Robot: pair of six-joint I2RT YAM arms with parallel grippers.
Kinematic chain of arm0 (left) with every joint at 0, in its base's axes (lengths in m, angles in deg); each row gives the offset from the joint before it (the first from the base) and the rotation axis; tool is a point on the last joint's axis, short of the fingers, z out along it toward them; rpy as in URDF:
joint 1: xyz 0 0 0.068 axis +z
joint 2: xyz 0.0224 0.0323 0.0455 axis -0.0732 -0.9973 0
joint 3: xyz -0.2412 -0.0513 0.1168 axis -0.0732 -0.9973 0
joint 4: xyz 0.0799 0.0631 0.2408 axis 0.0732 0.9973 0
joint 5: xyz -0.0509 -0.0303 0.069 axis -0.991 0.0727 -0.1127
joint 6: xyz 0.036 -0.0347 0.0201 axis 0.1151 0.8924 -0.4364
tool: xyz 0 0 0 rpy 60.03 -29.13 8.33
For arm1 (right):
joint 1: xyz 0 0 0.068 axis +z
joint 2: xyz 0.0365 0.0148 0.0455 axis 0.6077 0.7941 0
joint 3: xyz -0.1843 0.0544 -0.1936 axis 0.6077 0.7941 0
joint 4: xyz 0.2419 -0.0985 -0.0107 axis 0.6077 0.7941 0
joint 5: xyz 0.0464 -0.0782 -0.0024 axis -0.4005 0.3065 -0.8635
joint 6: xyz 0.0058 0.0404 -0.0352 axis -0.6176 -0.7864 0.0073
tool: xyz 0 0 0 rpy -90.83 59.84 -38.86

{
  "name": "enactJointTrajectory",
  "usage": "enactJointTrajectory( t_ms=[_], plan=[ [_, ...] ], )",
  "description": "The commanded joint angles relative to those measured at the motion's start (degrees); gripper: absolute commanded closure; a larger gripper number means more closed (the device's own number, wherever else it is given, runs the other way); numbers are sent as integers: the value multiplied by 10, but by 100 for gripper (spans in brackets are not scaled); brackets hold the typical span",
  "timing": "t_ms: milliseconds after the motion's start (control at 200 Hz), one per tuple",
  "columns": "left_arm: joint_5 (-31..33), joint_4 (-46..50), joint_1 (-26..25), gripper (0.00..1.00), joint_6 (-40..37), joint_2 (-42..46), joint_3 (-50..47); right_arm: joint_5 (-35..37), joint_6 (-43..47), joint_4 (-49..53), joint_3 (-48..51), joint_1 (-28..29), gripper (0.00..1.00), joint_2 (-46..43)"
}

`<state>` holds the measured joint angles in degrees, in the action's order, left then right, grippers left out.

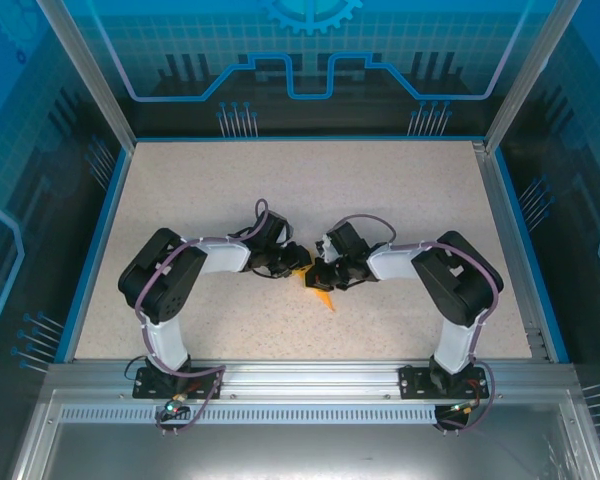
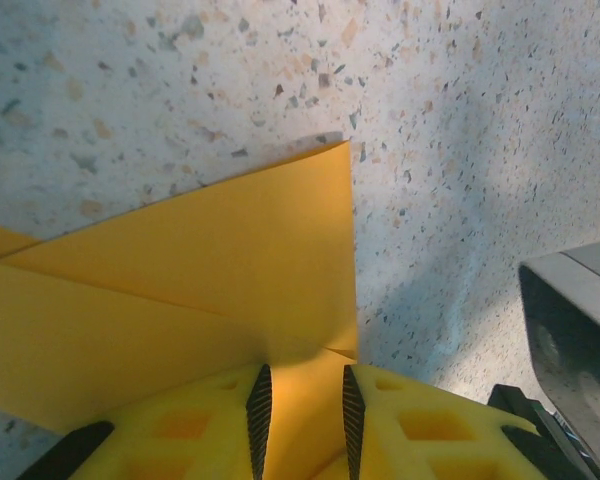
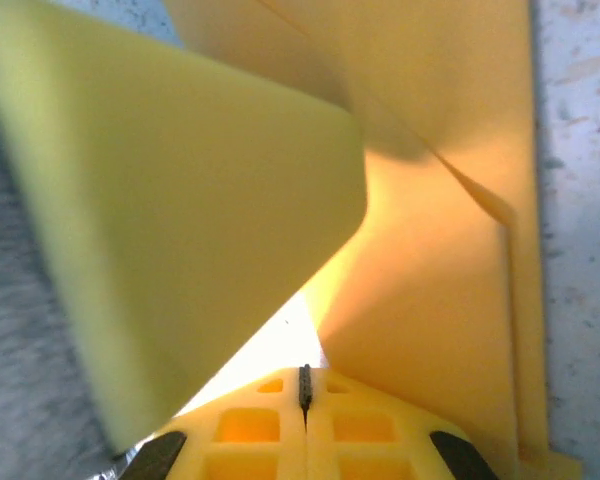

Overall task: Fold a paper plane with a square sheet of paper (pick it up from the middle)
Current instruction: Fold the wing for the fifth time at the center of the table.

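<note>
The paper [image 1: 320,292] sits near the middle of the worktop [image 1: 380,200], a little toward 6 o'clock, already creased into a narrower shape with a tip pointing to 5 o'clock. The left hand [image 2: 304,400] comes at it from 9 o'clock, its jaws part open with a layer of paper between them, not pinched. The right hand [image 3: 305,385] comes from 3 o'clock, closed tight, with the left hand's yellow finger in front of it. The step looks like laying one flap over along a crease. To do it well, the left hand should serve as a steady anchor while the right carries a flap across in a low arc. The edges should line up before anything is pressed flat, and the hands should never pull apart, since thin paper tears or slips.
</note>
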<state>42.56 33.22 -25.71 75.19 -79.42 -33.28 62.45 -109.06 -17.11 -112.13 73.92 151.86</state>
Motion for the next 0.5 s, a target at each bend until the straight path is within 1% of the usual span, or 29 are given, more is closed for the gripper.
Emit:
enactJointTrajectory(
  t_ms=[0,100,200,265,305,395,495],
  plan=[
    [1,33,-3,71,6,-22,7,26,11,29,-9,4,100,10],
    [3,34,-2,72,6,-28,7,18,5,24,12,1,100,15],
    [6,37,-2,76,3,-30,6,-27,-30,4,34,-10,100,10],
    [12,44,-1,78,-1,-31,6,-51,-54,-28,53,-13,97,-11],
    [12,43,0,79,1,-33,3,-44,-49,-13,55,-13,96,-24],
    [12,41,3,79,3,-36,-2,11,-6,92,38,-13,97,-39],
    [13,40,8,80,4,-39,-3,12,10,101,59,-16,97,-57]
  ],
)
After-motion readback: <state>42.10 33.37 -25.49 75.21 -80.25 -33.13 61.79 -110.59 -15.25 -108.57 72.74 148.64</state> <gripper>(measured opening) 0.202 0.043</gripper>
